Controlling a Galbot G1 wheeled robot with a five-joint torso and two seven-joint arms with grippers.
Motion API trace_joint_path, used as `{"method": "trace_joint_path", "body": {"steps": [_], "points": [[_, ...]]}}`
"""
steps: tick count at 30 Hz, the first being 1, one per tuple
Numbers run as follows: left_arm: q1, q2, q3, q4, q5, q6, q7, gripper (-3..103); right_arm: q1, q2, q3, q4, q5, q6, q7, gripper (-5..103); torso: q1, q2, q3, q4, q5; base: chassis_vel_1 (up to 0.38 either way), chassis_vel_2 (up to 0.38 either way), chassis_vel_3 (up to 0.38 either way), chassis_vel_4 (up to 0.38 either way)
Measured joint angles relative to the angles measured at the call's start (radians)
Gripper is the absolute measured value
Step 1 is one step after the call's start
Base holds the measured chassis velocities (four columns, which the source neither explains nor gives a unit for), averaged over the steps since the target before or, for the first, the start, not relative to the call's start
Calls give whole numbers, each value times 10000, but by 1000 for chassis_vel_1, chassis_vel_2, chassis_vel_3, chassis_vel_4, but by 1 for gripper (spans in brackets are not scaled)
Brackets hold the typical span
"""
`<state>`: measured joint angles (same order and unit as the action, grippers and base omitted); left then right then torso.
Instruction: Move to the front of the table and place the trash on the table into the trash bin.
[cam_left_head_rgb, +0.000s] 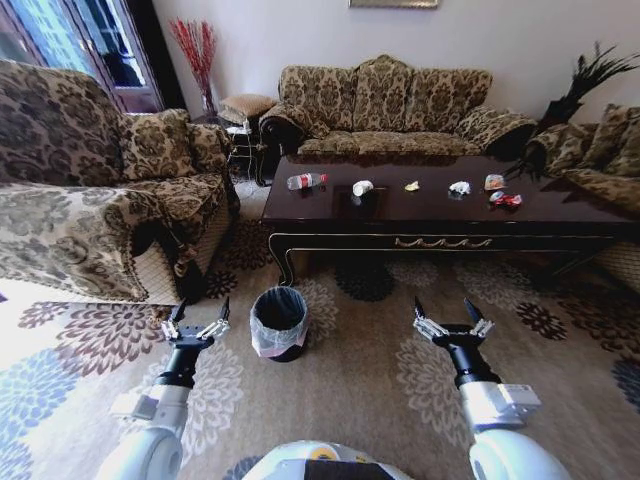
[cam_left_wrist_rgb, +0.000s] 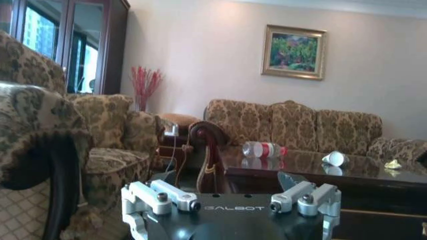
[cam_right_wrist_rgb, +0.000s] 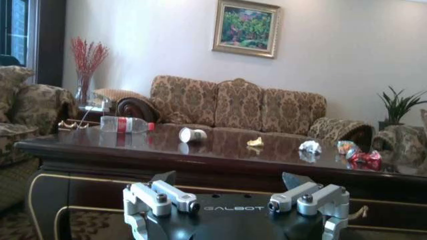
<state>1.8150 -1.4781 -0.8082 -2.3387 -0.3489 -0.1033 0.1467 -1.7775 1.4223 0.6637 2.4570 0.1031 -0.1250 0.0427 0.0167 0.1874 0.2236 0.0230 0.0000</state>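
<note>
The dark brown table (cam_left_head_rgb: 440, 222) stands ahead of me with the trash spread along its top. From left to right lie a clear bottle with a red cap (cam_left_head_rgb: 306, 181), a white paper cup (cam_left_head_rgb: 362, 187), a yellowish scrap (cam_left_head_rgb: 412, 186), white paper (cam_left_head_rgb: 459, 187) and red and clear wrappers (cam_left_head_rgb: 503, 195). The trash bin (cam_left_head_rgb: 279, 320), black with a whitish liner, sits on the carpet before the table's left end. My left gripper (cam_left_head_rgb: 197, 318) hangs open just left of the bin. Open too, my right gripper (cam_left_head_rgb: 452, 318) hovers over the carpet, short of the table's front edge.
A patterned armchair (cam_left_head_rgb: 90, 200) crowds the left side and a matching sofa (cam_left_head_rgb: 390, 105) stands behind the table. Another seat (cam_left_head_rgb: 610, 160) and a plant are at the right. Floral carpet (cam_left_head_rgb: 360, 380) lies open between me and the table.
</note>
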Motion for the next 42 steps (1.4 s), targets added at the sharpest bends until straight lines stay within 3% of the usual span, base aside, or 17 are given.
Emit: {"method": "trace_joint_path", "body": {"steps": [4,5,7,12,19,22,34,42], "points": [[-93,37,79,37,15,273,-81,100,-26,21,-3,-41,-65,15,4,100,2,0,1,3,2,-250,273,247,-263],[-320,202,98,219,187,923,-223,100,-76,21,-13,-52,-106,31,18,100,9,-2,5,0,0,-181,185,119,-149],[-407,329,61,366,400,1369,-255,100,-79,9,3,-54,-108,31,38,100,13,-3,7,1,1,-109,79,81,-115],[-522,594,121,878,843,1712,-197,100,-75,0,65,-76,-99,50,87,100,-3,0,-3,3,-1,13,-18,-12,5],[-1189,1048,814,1972,1178,2678,-234,100,-103,101,81,-100,-95,134,181,100,-3,0,-1,0,-3,30,-30,-34,20],[-1730,1290,1656,2296,1048,3451,-760,100,-232,175,94,-119,-53,165,313,100,1,0,2,0,-1,0,0,0,0],[-3210,2071,2911,3648,724,4136,-1229,100,-537,299,182,-14,-158,105,639,100,1,0,1,0,-1,0,0,0,0],[-3954,2634,3162,4736,297,4417,-1237,100,-491,75,338,36,-107,-131,998,100,1,0,1,2,-2,0,0,0,0]]}}
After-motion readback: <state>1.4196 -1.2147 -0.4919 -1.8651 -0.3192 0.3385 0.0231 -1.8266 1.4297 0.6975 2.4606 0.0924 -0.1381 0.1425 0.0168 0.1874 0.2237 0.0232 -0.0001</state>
